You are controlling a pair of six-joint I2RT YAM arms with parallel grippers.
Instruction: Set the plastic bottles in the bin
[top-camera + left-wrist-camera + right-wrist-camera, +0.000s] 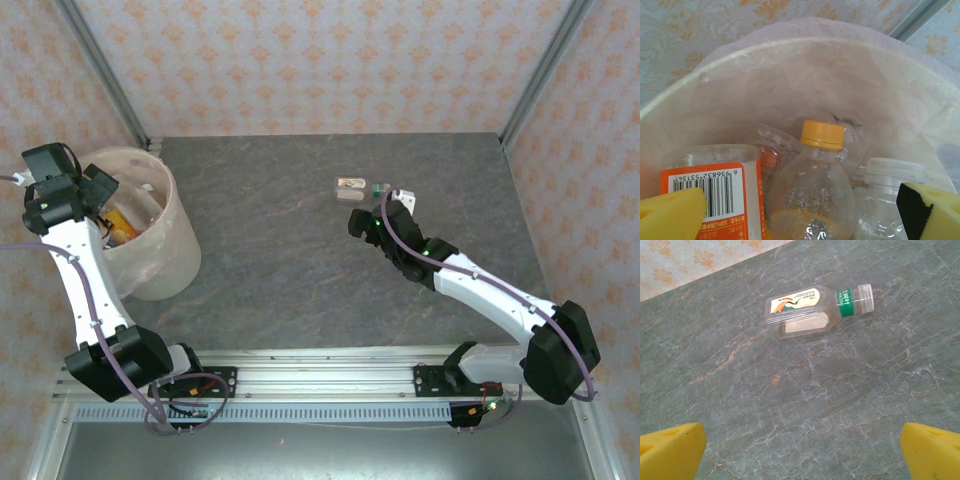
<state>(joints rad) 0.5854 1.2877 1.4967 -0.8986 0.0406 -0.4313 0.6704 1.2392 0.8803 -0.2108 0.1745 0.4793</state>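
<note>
Now | my left pincer (800, 214) spread, empty, over bin (790, 65) | my right pincer (802, 450) spread, aimed at 1 lying bottle (815, 310) | next: descend, straddle, clench.

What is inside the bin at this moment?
The bin holds an orange-capped bottle, a bottle with an orange barcode label and a clear-capped bottle. Whatever lies beneath them, and the bin's floor, is covered.

Inside the bin (172, 262), the plastic bottles (122, 225) are only partly hidden by the left gripper (103, 196). From the left wrist, the orange-capped bottle (812, 195) and the barcode-labelled bottle (715, 195) are cut off by the lower edge.
</note>
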